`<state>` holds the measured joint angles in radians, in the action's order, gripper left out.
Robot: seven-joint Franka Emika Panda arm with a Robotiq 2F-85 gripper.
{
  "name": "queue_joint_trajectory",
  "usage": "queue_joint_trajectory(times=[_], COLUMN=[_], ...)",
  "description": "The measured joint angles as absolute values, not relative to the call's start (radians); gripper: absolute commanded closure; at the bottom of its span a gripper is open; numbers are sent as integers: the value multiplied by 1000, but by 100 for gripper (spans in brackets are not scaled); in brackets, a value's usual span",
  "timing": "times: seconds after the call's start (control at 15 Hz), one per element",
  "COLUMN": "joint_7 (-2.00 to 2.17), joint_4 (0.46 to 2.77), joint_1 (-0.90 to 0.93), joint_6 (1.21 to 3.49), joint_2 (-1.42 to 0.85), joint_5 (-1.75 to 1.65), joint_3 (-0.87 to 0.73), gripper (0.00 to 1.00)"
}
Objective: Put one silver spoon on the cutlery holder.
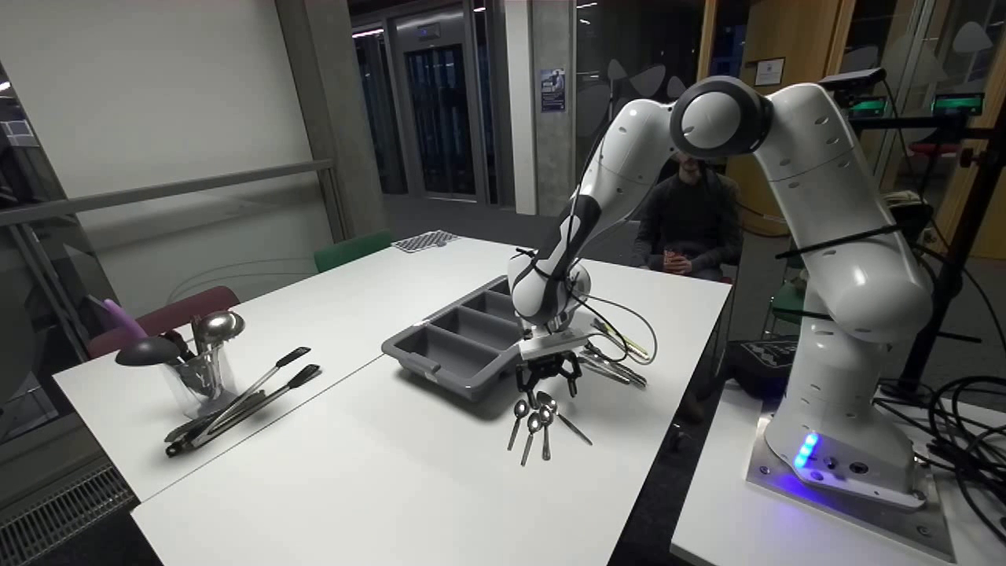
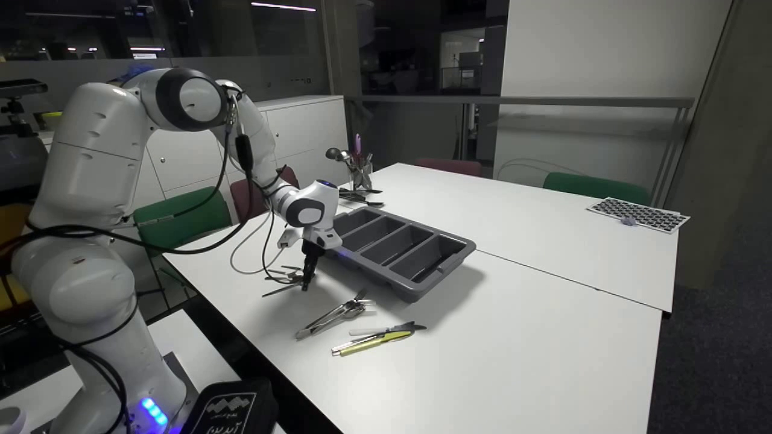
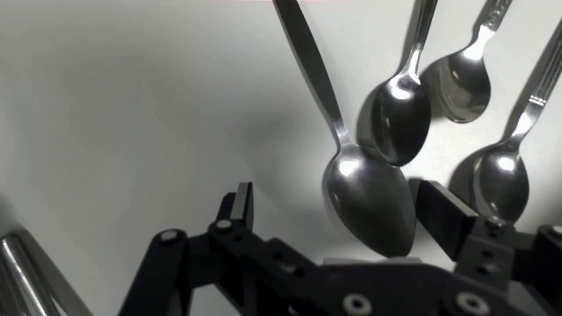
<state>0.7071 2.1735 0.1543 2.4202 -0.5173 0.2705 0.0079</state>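
White table below, my hand stands agape and empty, the silver tablespoon between its jaws. Closing might drag along the teaspoon whose tip overlaps it. In an exterior view the cutlery holder sits left of the hand.

In the wrist view, room shows left of the big spoon, within the spread pincer; small spoons crowd the right; in an exterior view the tray bars the far left.
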Motion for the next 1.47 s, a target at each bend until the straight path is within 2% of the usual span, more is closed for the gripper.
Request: queue_joint_trajectory(times=[1.2,1.27,1.33,1.47], joint_7=[729,733,735,735], joint_4=[2260,2268,2278,2290], joint_1=[151,150,148,141], joint_6=[2421,2421,2421,2421], joint_2=[-471,-464,-458,-450], joint_5=[305,305,305,305], joint_3=[-18,-21,-24,-25], gripper=[0,22,26,42])
